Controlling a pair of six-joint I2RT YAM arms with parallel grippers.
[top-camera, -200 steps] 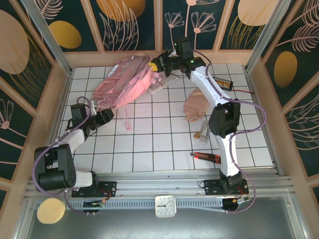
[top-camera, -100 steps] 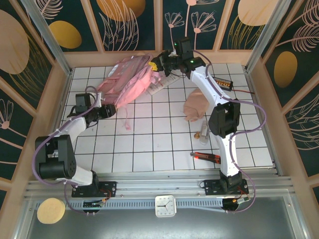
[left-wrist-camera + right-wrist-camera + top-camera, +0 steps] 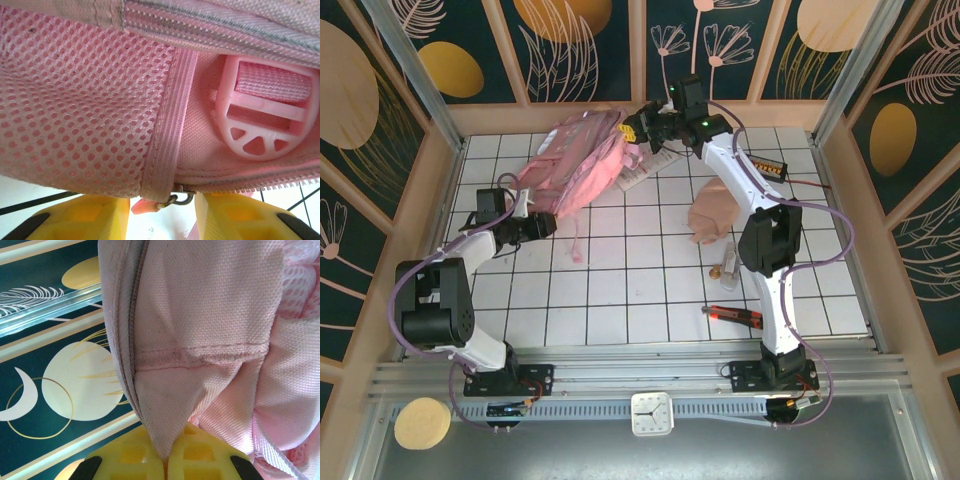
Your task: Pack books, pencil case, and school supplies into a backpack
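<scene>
Pink fabric backpack (image 3: 570,165): slumped at 11 o'clock on the desk (image 3: 620,290), one end toward the back wall at 1 o'clock, straps trailing toward 6 o'clock.
Right pincer (image 3: 165,460): clamped tight on a fold of the backpack's woven cloth beside a zip seam, at the bag's 2 o'clock corner. Probably pinning that end taut so a zip can run.
Left pincer (image 3: 162,220): at the bag's 7 o'clock edge, yellow fingers (image 3: 75,220) partway apart. Straddling a zip pull (image 3: 175,199) with a metal ring; no contact visible, nothing gripped.
Reason for the pairing: judged as one end anchored and the other lined up on the pull, to open the bag before any packing.
Mesh panel (image 3: 75,100) and strap buckle (image 3: 267,117): close above the left fingers, at 10 and 2 o'clock of the left wrist view.
Pencil case (image 3: 713,215): pale-pink pouch at 2 o'clock from the desk's middle, well apart from the bag, not packed.
School supplies (image 3: 645,172): long flat white item at 12 o'clock, touching or tucked under the bag's edge, cannot tell which. Small pieces (image 3: 725,265) at 4 o'clock, too tiny to identify.
Hidden or unclear: bag interior out of sight. Main compartment zipped or open, cannot tell. Which pocket the pull belongs to, cannot tell. Pull tab partly masked by the left finger.
</scene>
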